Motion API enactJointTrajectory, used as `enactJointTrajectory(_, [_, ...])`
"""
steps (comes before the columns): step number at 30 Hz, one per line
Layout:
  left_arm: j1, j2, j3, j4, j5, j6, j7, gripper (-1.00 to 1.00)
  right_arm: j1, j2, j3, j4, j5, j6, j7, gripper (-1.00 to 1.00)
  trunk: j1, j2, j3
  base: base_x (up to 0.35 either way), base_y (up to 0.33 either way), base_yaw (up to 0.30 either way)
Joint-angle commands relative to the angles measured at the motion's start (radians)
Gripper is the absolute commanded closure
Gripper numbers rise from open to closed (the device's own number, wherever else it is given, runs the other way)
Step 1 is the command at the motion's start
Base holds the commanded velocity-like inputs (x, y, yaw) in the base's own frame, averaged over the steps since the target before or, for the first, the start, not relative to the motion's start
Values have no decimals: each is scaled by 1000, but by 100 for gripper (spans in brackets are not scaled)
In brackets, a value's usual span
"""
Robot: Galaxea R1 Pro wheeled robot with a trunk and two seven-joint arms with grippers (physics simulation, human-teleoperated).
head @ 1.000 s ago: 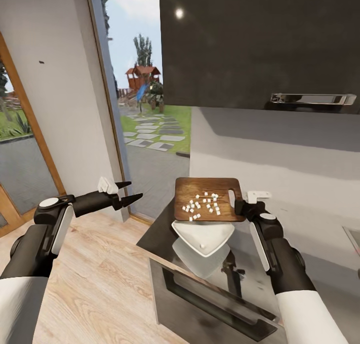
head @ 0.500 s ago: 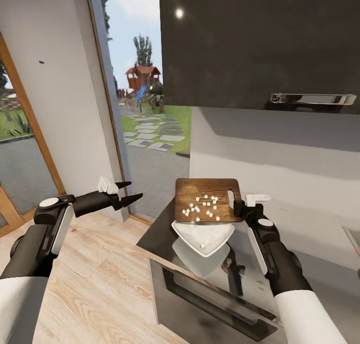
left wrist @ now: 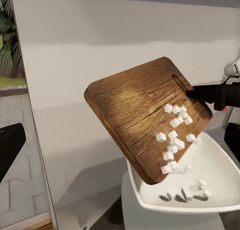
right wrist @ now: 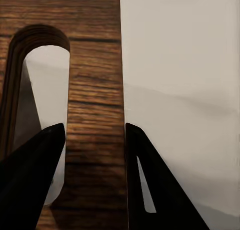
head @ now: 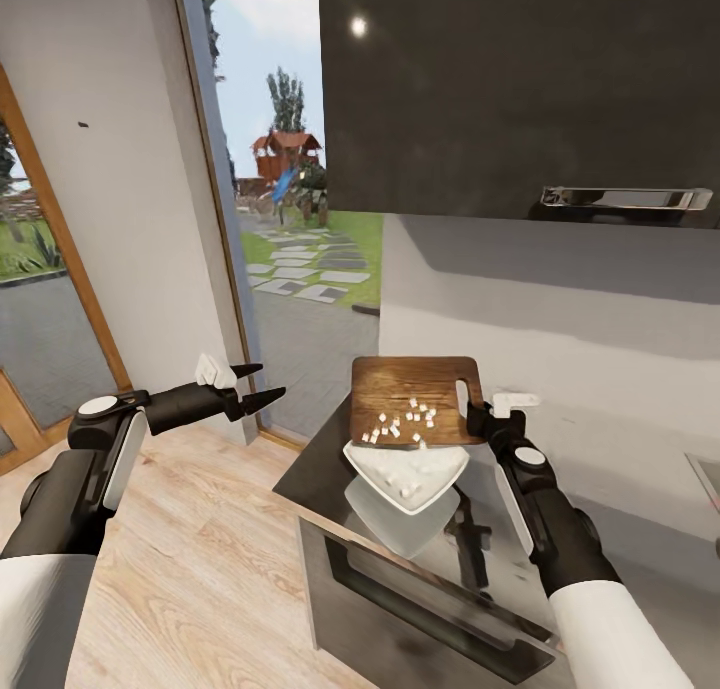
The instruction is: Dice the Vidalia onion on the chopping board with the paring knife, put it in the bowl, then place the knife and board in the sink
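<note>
Head view: we see the right gripper (head: 480, 416) clamped on the chopping board (head: 410, 394) at its slotted short edge (right wrist view confirms one finger through the slot, the other outside the edge). The board is tilted, its low edge over the bowl (head: 408, 472) on the countertop (head: 320, 459). White onion dice (head: 405, 424) cling near the low edge; several already lie in the bowl. The left gripper (head: 262, 384) hovers well apart to the left, fingers spread, holding nothing.

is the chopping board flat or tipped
Tipped: the chopping board slants down over the bowl, onion cubes sliding off its low edge.
</note>
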Motion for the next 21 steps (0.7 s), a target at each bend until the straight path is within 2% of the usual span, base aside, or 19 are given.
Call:
enactJointTrajectory(1, [-1,0,0,0,5,9,-2,-100,-1,0,1,-1,5,5,-2,100,0,-1,-1,0,0,0])
enactJointTrajectory(21, [-1,0,0,0,5,9,-2,-100,0,0,1,0,7,-34,-4,100,0,-1,-1,0,0,0])
